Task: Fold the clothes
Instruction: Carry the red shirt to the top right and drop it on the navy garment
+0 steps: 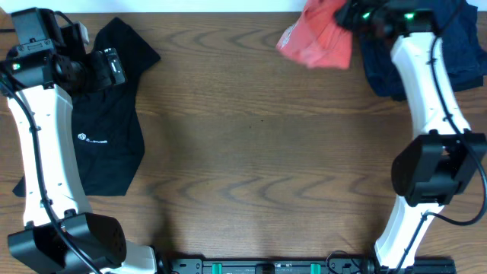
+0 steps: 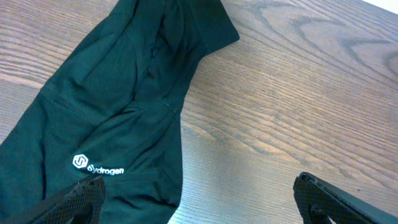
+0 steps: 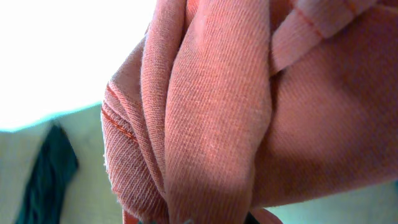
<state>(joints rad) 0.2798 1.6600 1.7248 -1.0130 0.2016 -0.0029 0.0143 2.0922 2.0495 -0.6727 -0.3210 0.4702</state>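
Brown wood-grain table (image 1: 251, 144). Black synthetic garment with white logo (image 1: 106, 137) lies along the left side, rumpled at its top end. Dark navy fabric garment (image 1: 464, 53) is bunched at the far right corner. Coral-red knit shirt (image 1: 316, 38) hangs in a wad just beside the navy one, pinched by the right gripper (image 1: 358, 15); cloth hides the jaws in the wrist view. Left gripper (image 2: 199, 205) is spread wide over the black garment, holding nothing. Risks: the single-point pinch may slip, and the wadded shirt may land crumpled or snag the navy garment.

Wooden table (image 1: 251, 152) — black garment (image 1: 106, 152), navy garment (image 1: 466, 47)
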